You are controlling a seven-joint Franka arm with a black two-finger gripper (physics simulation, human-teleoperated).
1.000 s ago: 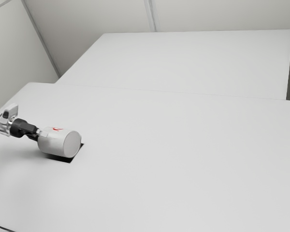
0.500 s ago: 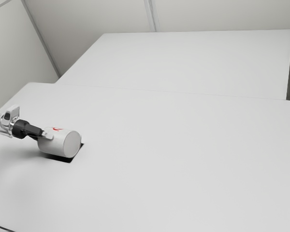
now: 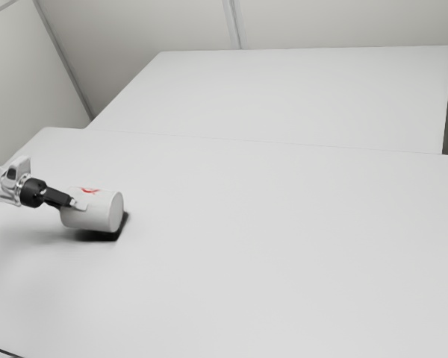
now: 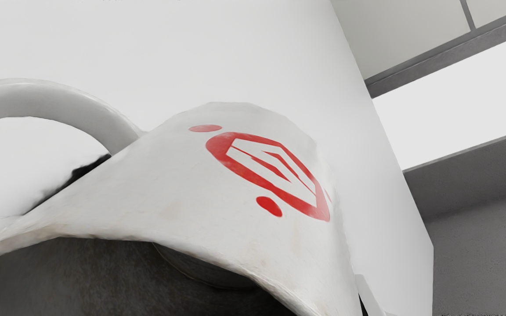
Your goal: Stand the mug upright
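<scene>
White tabletop, pale, grey-seamed walls, fingers pinching the sideways mug just above the tabletop

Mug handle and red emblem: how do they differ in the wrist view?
The handle is pale and unpatterned, while the emblem is bright red with white shapes inside. The handle stands out from the mug as a curved loop, whereas the emblem lies flush on its wall. Both are on the mug's outside.
</scene>
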